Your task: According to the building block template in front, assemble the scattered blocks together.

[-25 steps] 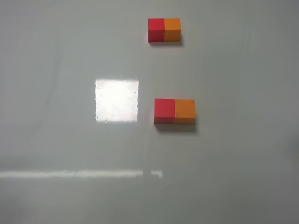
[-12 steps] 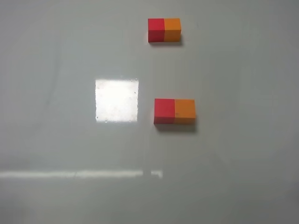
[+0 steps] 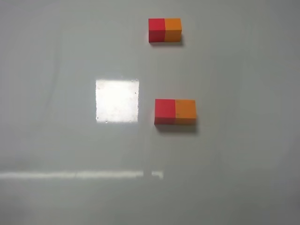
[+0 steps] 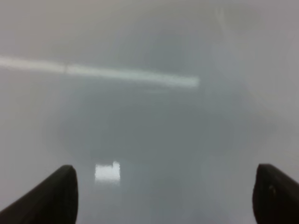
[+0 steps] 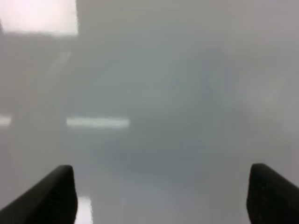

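Observation:
The building block template (image 3: 164, 30), a small red-orange bar, lies at the back of the grey table in the exterior high view. Nearer the middle, the red cube (image 3: 165, 110) and the orange cube (image 3: 185, 110) lie side by side, touching, red on the left. Neither arm shows in the exterior high view. My left gripper (image 4: 166, 196) is open and empty over bare table, only its dark fingertips (image 4: 51, 196) showing. My right gripper (image 5: 161, 196) is open and empty too, with its fingertips (image 5: 49, 196) over bare table. No block shows in either wrist view.
A bright square light reflection (image 3: 117, 101) lies left of the two cubes, and a thin bright streak (image 3: 79, 175) runs across the near table. The table surface (image 3: 243, 164) is plain grey.

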You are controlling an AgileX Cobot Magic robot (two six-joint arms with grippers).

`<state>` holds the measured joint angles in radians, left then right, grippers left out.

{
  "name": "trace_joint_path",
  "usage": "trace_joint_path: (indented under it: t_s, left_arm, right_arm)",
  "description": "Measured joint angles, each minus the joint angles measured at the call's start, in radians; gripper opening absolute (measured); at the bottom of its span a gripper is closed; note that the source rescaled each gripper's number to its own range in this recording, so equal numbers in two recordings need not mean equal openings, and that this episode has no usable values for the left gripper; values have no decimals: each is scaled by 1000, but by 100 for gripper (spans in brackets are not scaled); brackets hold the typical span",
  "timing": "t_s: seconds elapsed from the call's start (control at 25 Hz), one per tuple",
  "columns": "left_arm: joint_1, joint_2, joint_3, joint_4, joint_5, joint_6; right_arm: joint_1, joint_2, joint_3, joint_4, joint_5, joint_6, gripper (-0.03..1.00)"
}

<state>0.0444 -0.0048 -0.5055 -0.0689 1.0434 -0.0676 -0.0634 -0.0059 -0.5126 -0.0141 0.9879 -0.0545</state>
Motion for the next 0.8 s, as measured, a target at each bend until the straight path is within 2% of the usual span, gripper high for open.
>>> trace_joint_path:
  t_s: [0.8]
  left_arm:
    - [0, 0, 0, 0, 0, -1]
  right_arm:
    - [1, 0, 0, 0, 0, 3, 72]
